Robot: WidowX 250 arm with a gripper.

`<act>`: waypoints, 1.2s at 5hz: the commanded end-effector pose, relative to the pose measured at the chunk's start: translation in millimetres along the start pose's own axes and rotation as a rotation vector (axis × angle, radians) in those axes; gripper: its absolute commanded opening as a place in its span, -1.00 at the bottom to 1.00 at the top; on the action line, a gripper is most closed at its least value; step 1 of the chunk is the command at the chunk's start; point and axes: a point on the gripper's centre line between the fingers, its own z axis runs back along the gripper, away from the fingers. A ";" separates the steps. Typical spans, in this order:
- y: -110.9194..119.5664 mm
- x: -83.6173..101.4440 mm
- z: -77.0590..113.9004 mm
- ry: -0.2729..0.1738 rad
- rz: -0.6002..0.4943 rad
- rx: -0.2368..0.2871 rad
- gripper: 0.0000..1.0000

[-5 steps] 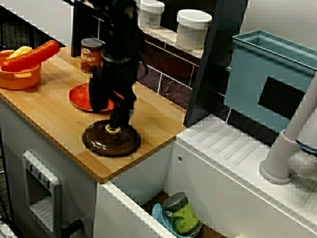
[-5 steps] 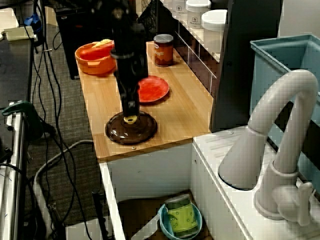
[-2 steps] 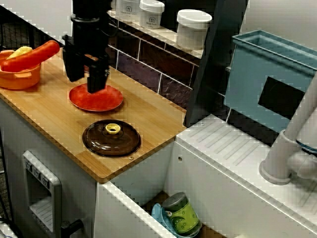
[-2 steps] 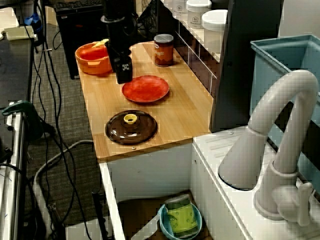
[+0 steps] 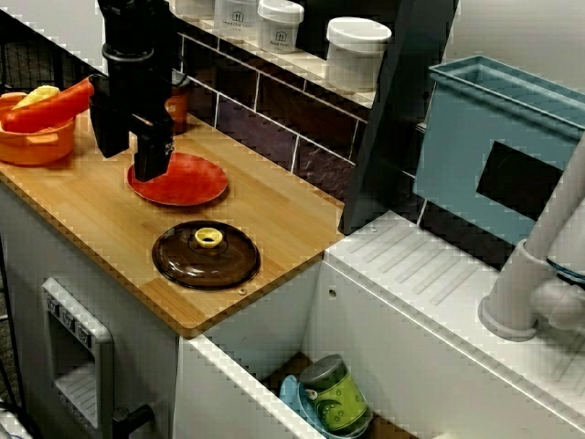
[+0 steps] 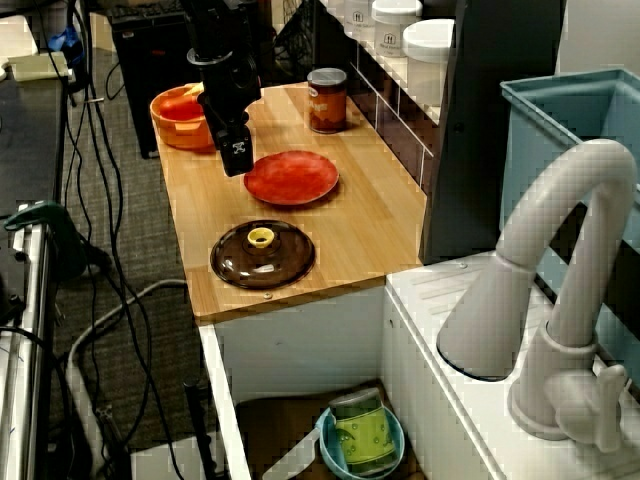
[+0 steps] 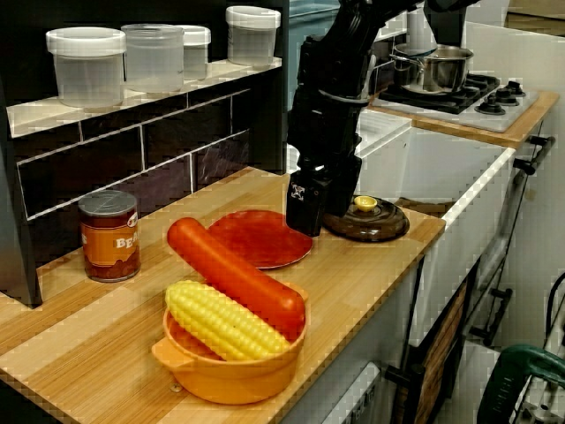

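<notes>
The red plate [image 5: 187,180] lies flat on the wooden desk [image 5: 82,210], between a brown lid [image 5: 206,261] with a yellow knob [image 5: 208,238] and a soup can [image 6: 326,100]. The pincer [image 5: 129,163] hangs above the desk close by the plate's rim, fingers spread, gripping nothing. Further along the desk sits an orange bowl [image 7: 231,371] carrying a sausage [image 7: 234,276] and a corn cob [image 7: 221,320]. White-lidded jars [image 5: 356,50] line the shelf behind.
</notes>
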 end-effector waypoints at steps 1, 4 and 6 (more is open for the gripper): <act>-3.0 0.1 10.4 -0.052 -0.032 0.015 1.00; -5.8 -8.5 -5.0 -0.043 -0.052 0.045 1.00; -10.4 -5.2 -14.8 -0.030 -0.046 0.058 -1.00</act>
